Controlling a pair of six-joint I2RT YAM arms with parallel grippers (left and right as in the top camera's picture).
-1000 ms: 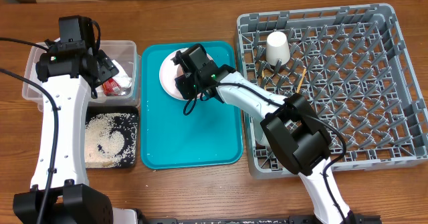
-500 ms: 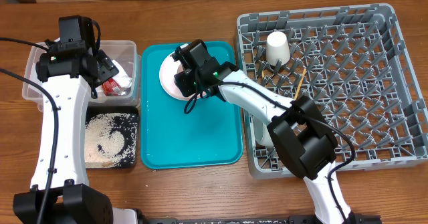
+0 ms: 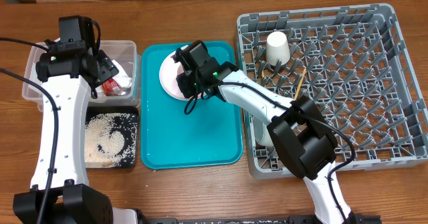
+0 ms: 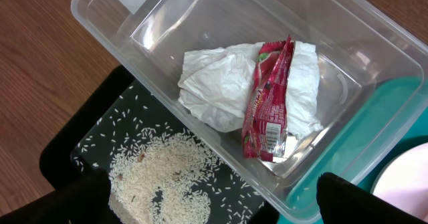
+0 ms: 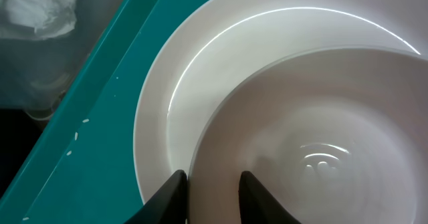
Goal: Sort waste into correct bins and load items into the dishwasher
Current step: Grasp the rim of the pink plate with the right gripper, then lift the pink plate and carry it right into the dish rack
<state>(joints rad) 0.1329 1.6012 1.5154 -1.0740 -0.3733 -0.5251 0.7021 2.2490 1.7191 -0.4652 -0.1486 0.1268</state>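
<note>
My right gripper [image 3: 182, 83] [image 5: 214, 180] is closing on the rim of a pale round bowl [image 5: 321, 130], one finger outside and one inside. The bowl sits on the pale pink plate [image 3: 167, 73] [image 5: 174, 83] on the teal tray [image 3: 194, 137]. My left gripper [image 3: 101, 67] [image 4: 214, 200] is open and empty above the clear tub [image 3: 127, 50] [image 4: 134, 47]. The tub holds the red wrapper [image 3: 115, 85] [image 4: 267, 103] and the white napkin [image 4: 214, 83]. Rice [image 3: 107, 140] [image 4: 167, 177] lies in the black tray [image 3: 130, 120].
The grey dish rack [image 3: 348, 83] at the right holds a cream cup [image 3: 277, 47] and chopsticks [image 3: 300, 80] near its back left. The tub and black tray stand close against the teal tray's left edge. A few rice grains lie on the teal tray [image 5: 87, 117].
My right gripper shifted slightly at the plate a second ago and is still moving slowly and closing. The left arm has not moved.
</note>
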